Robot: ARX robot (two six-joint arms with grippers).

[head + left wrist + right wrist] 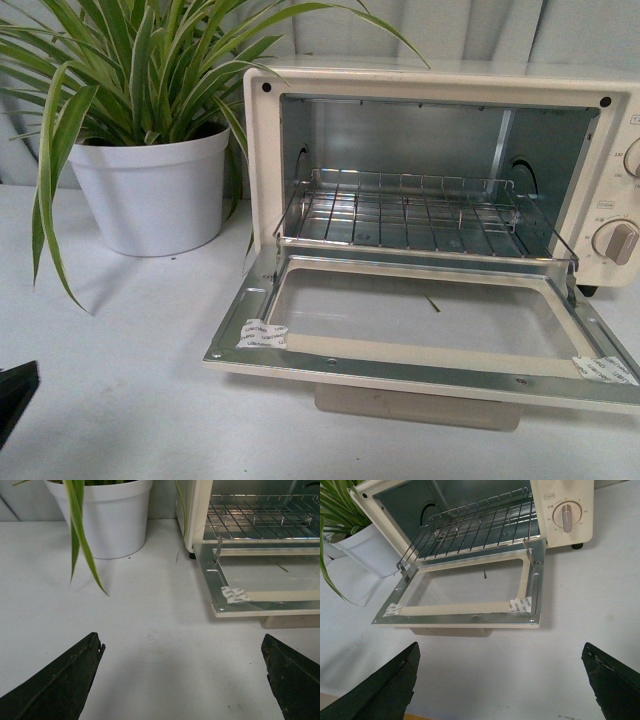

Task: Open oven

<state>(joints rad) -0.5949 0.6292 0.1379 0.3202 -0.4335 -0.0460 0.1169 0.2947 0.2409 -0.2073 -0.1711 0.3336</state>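
The cream-white oven [440, 85] stands on the white table with its glass door [420, 320] folded down flat toward me. The wire rack [410, 215] shows inside. A grey knob [618, 242] sits on the oven's right panel. The oven also shows in the left wrist view [197, 510] and the right wrist view [570, 500]. My left gripper [182, 647] is open and empty above the bare table, in front and to the left of the door [265, 587]. My right gripper [500, 652] is open and empty, hanging back from the door's front edge [460, 620].
A white pot [155, 185] with a long-leaved green plant [130, 60] stands left of the oven, its leaves drooping over the table [120, 380]. A dark part of my left arm [15, 395] shows at the lower left edge. Tape pieces [262, 335] stick to the door frame.
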